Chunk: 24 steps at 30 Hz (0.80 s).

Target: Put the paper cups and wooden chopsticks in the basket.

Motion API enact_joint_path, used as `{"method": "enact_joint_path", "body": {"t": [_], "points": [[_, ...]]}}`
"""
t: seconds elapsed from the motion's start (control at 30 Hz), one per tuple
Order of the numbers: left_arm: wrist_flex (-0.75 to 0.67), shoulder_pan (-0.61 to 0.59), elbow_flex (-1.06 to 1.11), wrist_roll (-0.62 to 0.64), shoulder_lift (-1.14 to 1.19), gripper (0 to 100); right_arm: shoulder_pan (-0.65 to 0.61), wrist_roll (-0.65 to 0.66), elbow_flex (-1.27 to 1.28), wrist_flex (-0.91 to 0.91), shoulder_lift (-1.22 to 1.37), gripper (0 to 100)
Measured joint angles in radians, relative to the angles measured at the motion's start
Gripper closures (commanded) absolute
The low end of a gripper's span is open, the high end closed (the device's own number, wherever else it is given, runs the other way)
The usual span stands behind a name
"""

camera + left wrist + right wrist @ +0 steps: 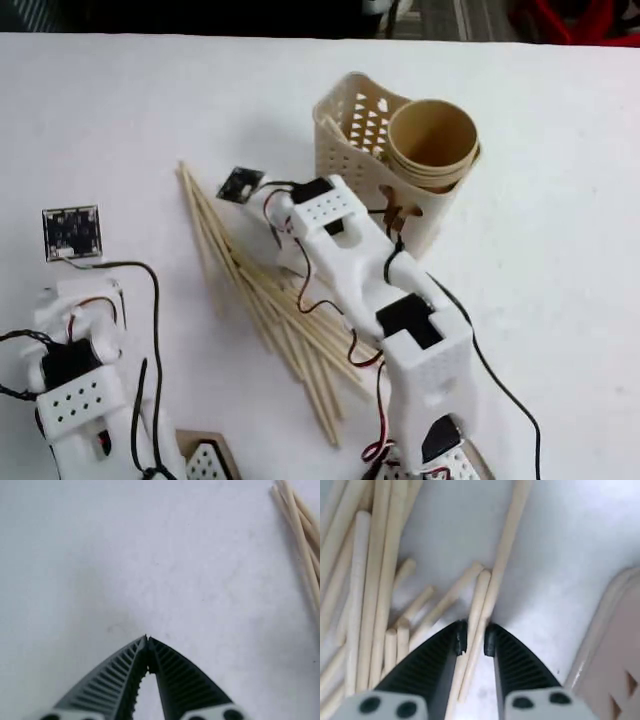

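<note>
Right gripper point(472, 639) is sitting low over the table point(560, 555), its jaws nearly together and pinching what appear to be two wooden chopsticks point(482, 600) between the tips. It is judged clamped, though contact on both sides is not fully showing. The pinched sticks are running lengthwise along the fingers rather than across them, with their near ends lying back between the jaws. The loose pile point(375, 580) is lying fanned just beside the gripper. The wall of the basket point(615, 645) is standing close by on the gripper's other side.

From above, the basket is standing upright just beyond the right arm point(340, 250), with the paper cups point(432, 140) stacked inside it. The right arm is lying much the nearer to both sticks and basket.

Left gripper point(147, 641) is hanging with jaws together on nothing, over bare table, well apart from the pile.

From above, the right arm is covering its own gripper and part of the pile. The number of stacked cups is not making itself out.
</note>
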Motion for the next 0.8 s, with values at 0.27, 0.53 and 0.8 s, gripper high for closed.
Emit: {"method": "enact_joint_path", "body": {"t": [0.27, 0.53, 0.8], "points": [[0.000, 0.000, 0.000, 0.000, 0.000, 98, -0.015, 0.003, 0.005, 0.086, -0.166, 98.1], [-0.005, 0.000, 0.000, 0.000, 0.000, 98, -0.014, 0.003, 0.005, 0.114, -0.316, 98.0], [-0.005, -0.002, 0.006, 0.000, 0.000, 98, -0.014, 0.003, 0.005, 0.173, -0.244, 84.6]]}}
